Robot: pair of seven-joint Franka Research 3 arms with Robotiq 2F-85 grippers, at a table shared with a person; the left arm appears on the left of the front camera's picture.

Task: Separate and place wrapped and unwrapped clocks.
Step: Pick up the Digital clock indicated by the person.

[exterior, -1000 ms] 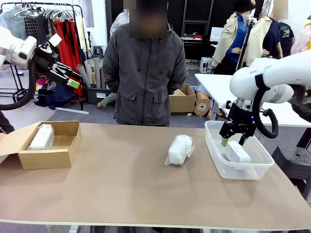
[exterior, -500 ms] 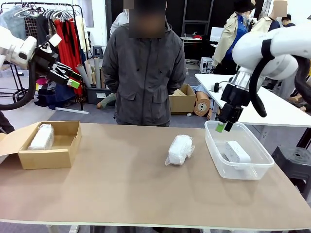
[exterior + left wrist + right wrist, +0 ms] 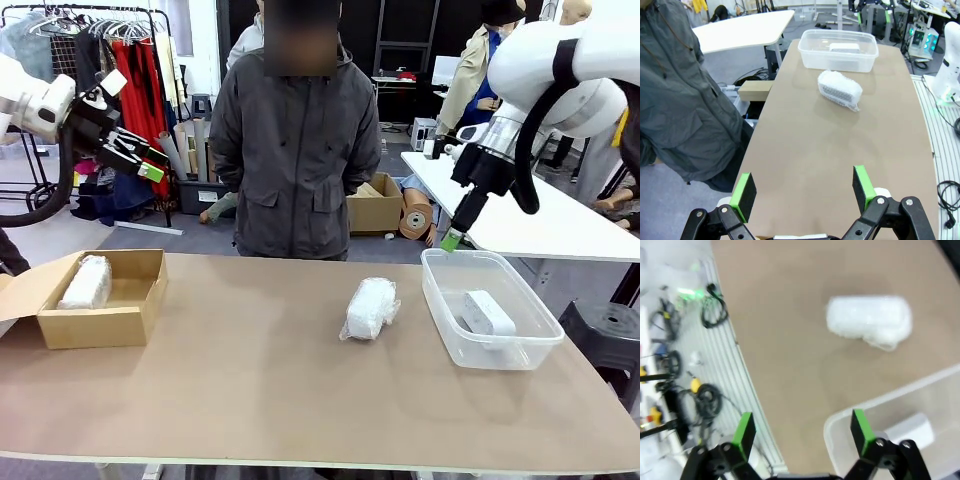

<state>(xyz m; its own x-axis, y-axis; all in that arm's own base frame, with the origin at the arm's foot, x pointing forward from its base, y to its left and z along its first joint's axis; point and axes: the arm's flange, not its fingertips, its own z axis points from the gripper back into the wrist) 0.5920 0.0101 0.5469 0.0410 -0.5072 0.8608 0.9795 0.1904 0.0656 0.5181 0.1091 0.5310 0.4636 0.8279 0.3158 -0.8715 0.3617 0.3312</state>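
**Clock sort: holdings and placement**

Right gripper [image 3: 802, 432]: fingers spread wide with nothing between them. It hangs above the far rim of the clear tub [image 3: 500, 355] and does not touch it.

Left gripper [image 3: 804, 189]: fingers likewise apart and empty. It is held high off the table's [image 3: 250, 400] left end, above and behind the cardboard box [image 3: 100, 325].

Unwrapped clock [image 3: 487, 312], count one: a smooth white block lying flat inside the tub. The tub appears to serve as the bin for bare pieces.

Wrapped clocks, count two:
- The boxed bundle [image 3: 87, 282] rests in the cardboard box, against its left wall. The box appears to be the bin for wrapped pieces.
- The loose bundle [image 3: 371, 305] lies on the bare tabletop between box and tub, nearer the tub and touching neither. It looks like the one piece left to sort — probably bound for the box.

Containers, count two: one at each end of the table, likely kept well apart so the two kinds cannot mix.

Person [image 3: 295, 170], count one: stands at the far edge, arms drawn back from the table.
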